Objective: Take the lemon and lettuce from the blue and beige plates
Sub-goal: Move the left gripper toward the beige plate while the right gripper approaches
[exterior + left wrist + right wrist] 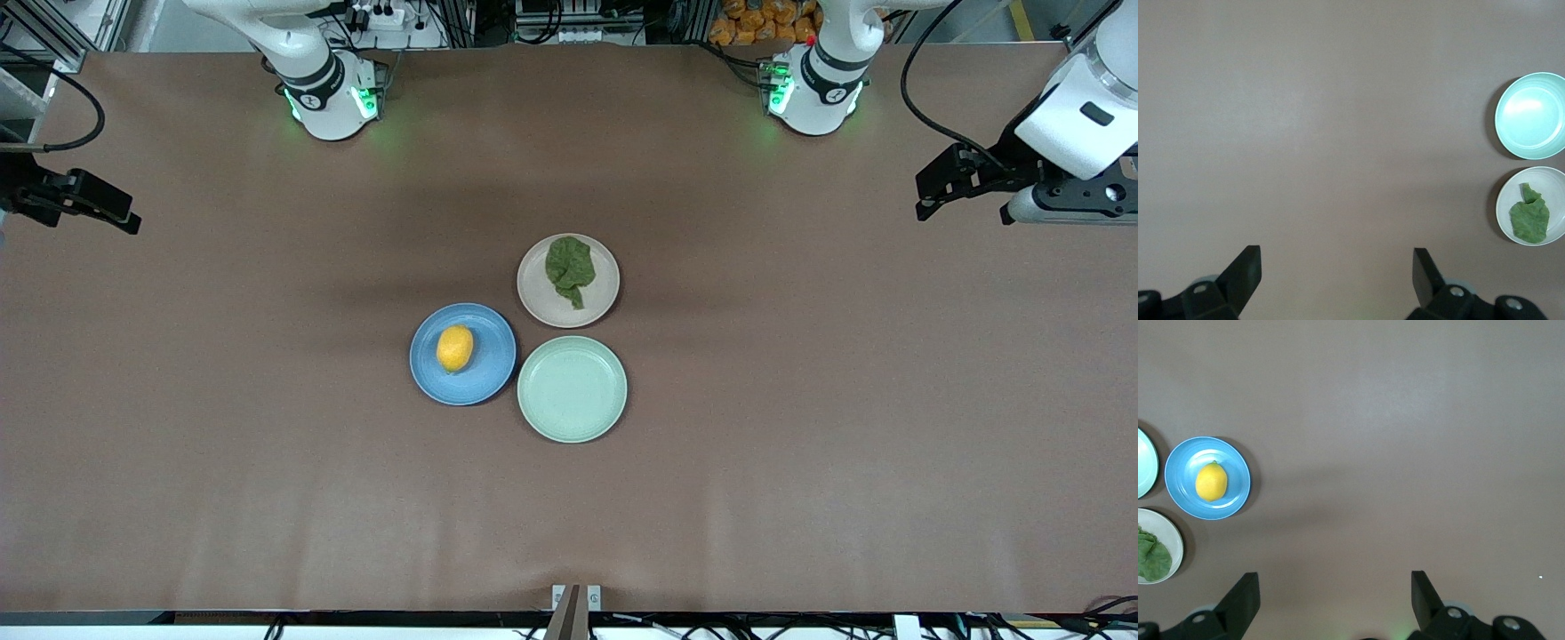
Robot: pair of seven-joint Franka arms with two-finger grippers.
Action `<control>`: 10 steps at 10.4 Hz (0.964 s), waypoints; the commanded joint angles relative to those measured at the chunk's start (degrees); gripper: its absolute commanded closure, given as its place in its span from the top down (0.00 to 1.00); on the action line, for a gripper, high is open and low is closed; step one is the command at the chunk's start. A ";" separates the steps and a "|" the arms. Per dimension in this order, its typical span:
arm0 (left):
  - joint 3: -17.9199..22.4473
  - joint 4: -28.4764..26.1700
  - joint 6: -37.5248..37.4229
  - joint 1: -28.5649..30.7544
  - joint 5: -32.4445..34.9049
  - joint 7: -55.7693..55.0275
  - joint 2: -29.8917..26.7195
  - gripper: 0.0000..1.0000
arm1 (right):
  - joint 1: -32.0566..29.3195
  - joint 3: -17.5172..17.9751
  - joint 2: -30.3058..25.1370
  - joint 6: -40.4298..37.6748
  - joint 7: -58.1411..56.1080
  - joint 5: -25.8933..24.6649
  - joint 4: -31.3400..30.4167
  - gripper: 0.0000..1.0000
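The lemon (454, 348) lies on the blue plate (491, 366) at the table's middle. The lettuce (569, 268) lies on the beige plate (598, 295), farther from the front camera and toward the left arm's end. My left gripper (925, 197) hangs open and empty over bare table at the left arm's end, well away from the plates. My right gripper (124, 215) hangs open and empty over the right arm's end. The left wrist view shows the open left gripper (1337, 267) and the lettuce (1529, 213). The right wrist view shows the open right gripper (1335, 590) and the lemon (1211, 482).
An empty mint-green plate (572, 388) sits beside the blue plate, nearer the front camera than the beige plate, and touches neither. It also shows in the left wrist view (1531, 115). Brown table cover (800, 400) spreads all round the plates.
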 commanded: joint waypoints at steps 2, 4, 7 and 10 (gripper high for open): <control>0.29 1.42 -1.31 -0.11 -1.03 1.58 0.50 1.00 | -0.81 0.51 -0.17 -0.42 0.03 0.37 0.54 1.00; 0.20 1.42 -1.30 -0.29 -1.12 1.49 0.93 1.00 | -0.81 0.51 -0.26 -0.16 0.03 0.29 0.54 1.00; -3.64 2.99 -1.22 -0.64 -0.77 0.97 5.66 1.00 | -0.90 0.51 -0.17 0.10 0.03 0.29 0.46 1.00; -4.71 1.87 3.25 -1.60 -4.53 -0.52 9.36 1.00 | -0.81 0.42 -0.08 0.89 -0.06 0.29 0.46 1.00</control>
